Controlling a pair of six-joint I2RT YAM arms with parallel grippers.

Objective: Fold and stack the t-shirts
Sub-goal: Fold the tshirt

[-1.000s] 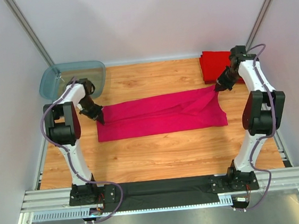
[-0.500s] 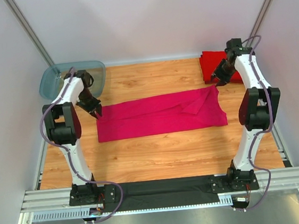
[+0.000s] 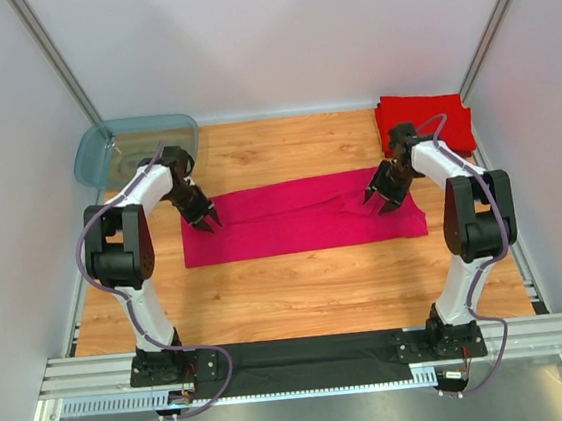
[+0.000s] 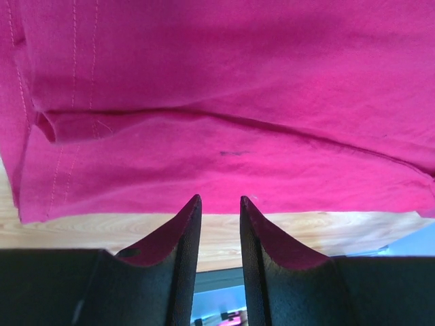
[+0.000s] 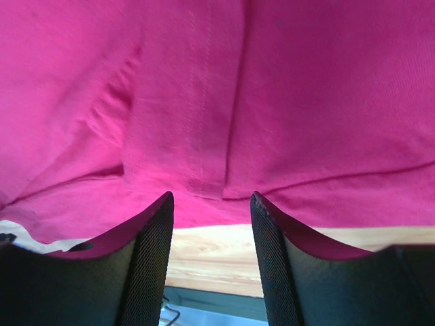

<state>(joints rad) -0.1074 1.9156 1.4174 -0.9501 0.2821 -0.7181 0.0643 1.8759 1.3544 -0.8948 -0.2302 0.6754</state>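
Observation:
A magenta-pink t-shirt (image 3: 302, 216) lies flat on the wooden table, folded lengthwise into a long band. My left gripper (image 3: 207, 220) hovers over its left end, open, nothing between the fingers; in the left wrist view the gripper (image 4: 220, 198) sits at the cloth's edge (image 4: 224, 149). My right gripper (image 3: 381, 200) is open above the band's right end; in the right wrist view the gripper (image 5: 212, 195) frames bare wood below the shirt (image 5: 224, 102). Folded red t-shirts (image 3: 423, 123) are stacked at the back right corner.
A translucent blue-grey tub (image 3: 136, 150) stands at the back left corner. White walls with metal posts close in the table on three sides. Bare wood (image 3: 300, 299) stretches between the shirt and the arm bases.
Both grippers opened and let go of the shirt's ends, then moved inward over the cloth. The lifted right corner has dropped and the band lies flat.

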